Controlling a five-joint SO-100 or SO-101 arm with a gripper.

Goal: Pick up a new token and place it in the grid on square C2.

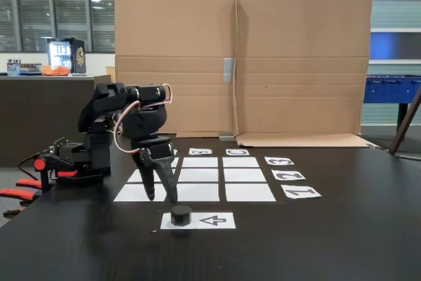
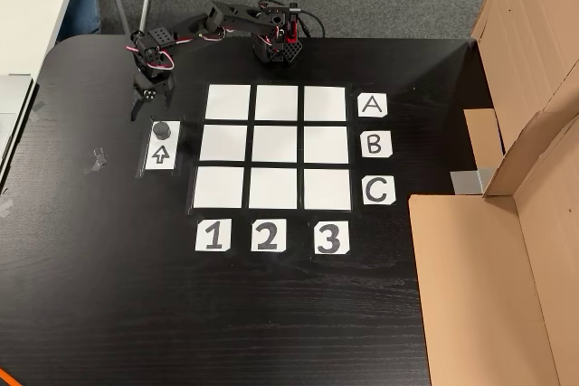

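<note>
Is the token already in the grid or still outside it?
Outside. The token sits on the arrow sheet beside the grid, whose squares lie blank; the open hand hangs just beside it.

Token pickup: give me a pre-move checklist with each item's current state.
1. Token sits on the arrow sheet, unheld: ok.
2. End effector open, fingers apart: ok.
3. End effector lined up over the token: not ok, it hangs beside the token, toward the arm's base, in both fixed views.
4. Square C2 free of tokens: ok.
5. Grid cells all blank: ok.
6. Height above the token: cannot tell exactly.
</note>
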